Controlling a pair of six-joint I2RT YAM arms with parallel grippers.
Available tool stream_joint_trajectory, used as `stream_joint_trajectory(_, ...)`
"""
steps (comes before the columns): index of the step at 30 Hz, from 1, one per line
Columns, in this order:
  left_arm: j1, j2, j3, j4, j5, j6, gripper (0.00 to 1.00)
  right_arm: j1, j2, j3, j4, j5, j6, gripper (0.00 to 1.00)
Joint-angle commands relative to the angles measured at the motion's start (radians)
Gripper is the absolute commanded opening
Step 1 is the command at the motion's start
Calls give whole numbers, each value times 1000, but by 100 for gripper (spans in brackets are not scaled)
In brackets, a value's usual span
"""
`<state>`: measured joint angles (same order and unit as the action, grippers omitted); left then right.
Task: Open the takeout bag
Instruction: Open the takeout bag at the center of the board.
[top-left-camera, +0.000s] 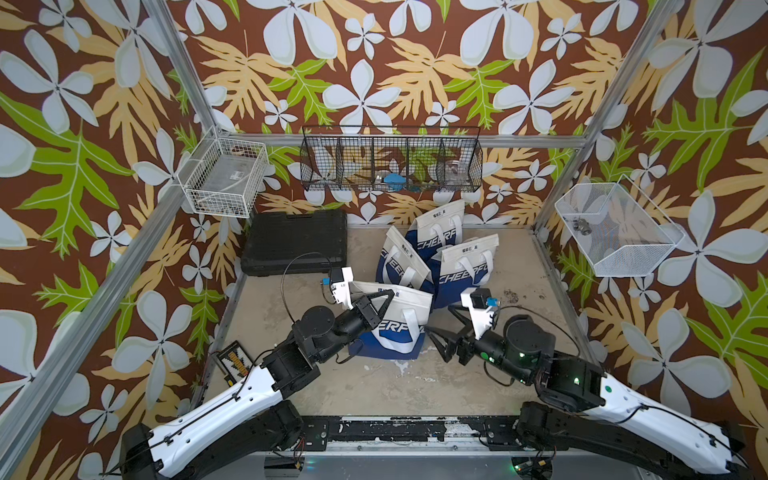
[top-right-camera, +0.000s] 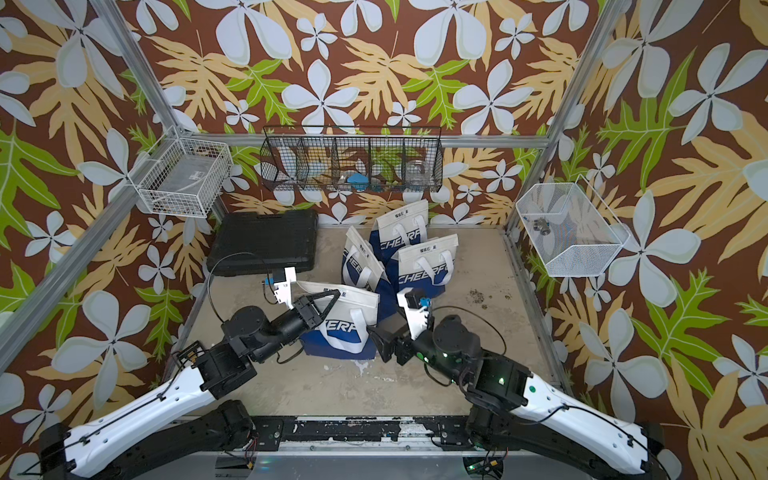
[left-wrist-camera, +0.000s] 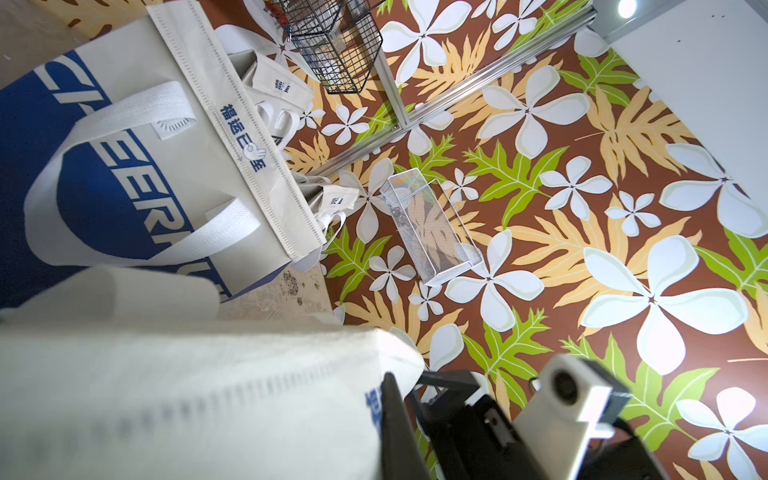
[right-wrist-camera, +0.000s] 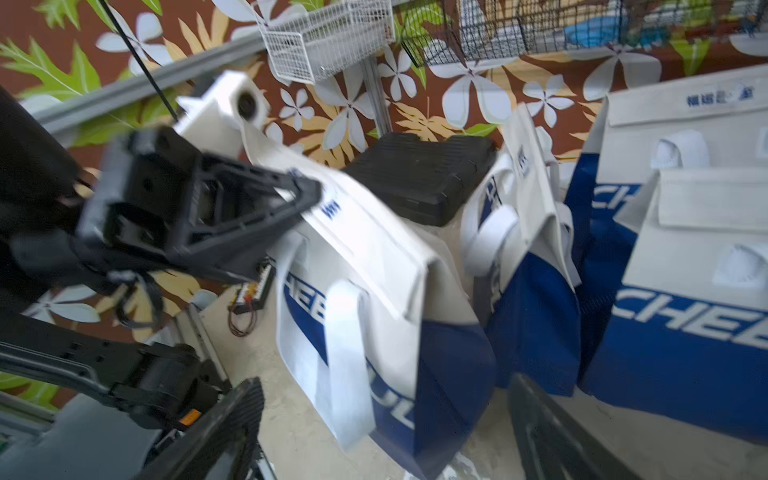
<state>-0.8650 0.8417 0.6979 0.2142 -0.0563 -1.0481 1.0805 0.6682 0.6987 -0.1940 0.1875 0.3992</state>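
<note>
The takeout bag (top-left-camera: 401, 328), white over blue with white handles, stands at the front of a cluster of alike bags; it also shows in a top view (top-right-camera: 347, 330). My left gripper (top-left-camera: 388, 296) is shut on the middle of its folded top flap (left-wrist-camera: 208, 395), one black finger (left-wrist-camera: 395, 419) pressed against the white fabric. The right wrist view shows that left gripper (right-wrist-camera: 307, 195) pinching the flap. My right gripper (top-left-camera: 440, 320) stands open just right of the bag, its fingers (right-wrist-camera: 232, 415) wide apart, holding nothing.
Three more bags (top-left-camera: 440, 232) (top-left-camera: 465, 270) (top-left-camera: 399, 266) stand close behind. A black case (top-left-camera: 295, 241) lies at the back left. Wire baskets hang on the walls: white (top-left-camera: 224, 178), black (top-left-camera: 390, 164), white mesh (top-left-camera: 615, 228). A small board (top-left-camera: 235, 359) sits by the left edge.
</note>
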Motion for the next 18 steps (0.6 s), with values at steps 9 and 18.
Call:
stream_joint_trajectory(9,1,-16,48,-54,12,-33,0,-90,95,-54,302,-111,-57,81)
stream_joint_trajectory(18,1,-27,34,-48,30,-53,0,-131,178,-51,410,-257,-65,54)
